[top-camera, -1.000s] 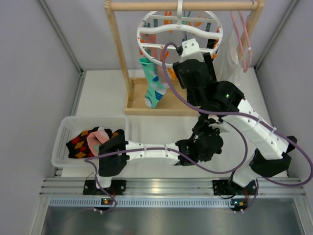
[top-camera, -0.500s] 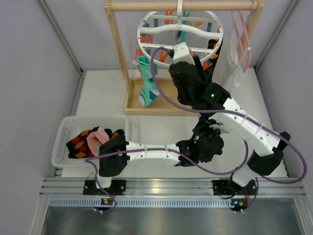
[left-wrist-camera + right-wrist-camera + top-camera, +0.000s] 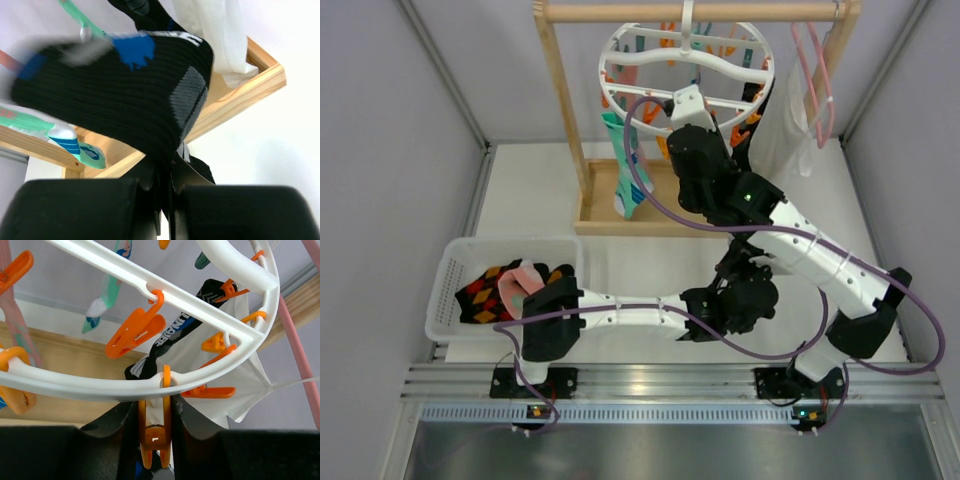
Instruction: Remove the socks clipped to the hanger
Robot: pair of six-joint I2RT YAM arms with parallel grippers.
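Observation:
The white ring hanger (image 3: 685,62) hangs from the wooden rail. My right gripper (image 3: 153,412) is up at its near rim (image 3: 75,382), shut on an orange clip (image 3: 154,440) that dangles there. Below it, my left gripper (image 3: 164,172) is shut on the lower part of a black sock (image 3: 115,95) with blue and grey patches. Another black sock (image 3: 167,337) with white lettering is clipped farther round the ring. A teal sock (image 3: 628,170) hangs at the left side. In the top view my right arm hides the left gripper's fingers.
A white basket (image 3: 455,262) at the left holds several socks. The wooden rack frame (image 3: 565,110) and its base tray (image 3: 650,222) stand behind. A white cloth (image 3: 782,130) and pink wire hanger (image 3: 817,70) hang at the right.
My right gripper has moved left along the hanger's near rim and closed on the orange clip. The ring and teal sock swung slightly. The left arm kept still.

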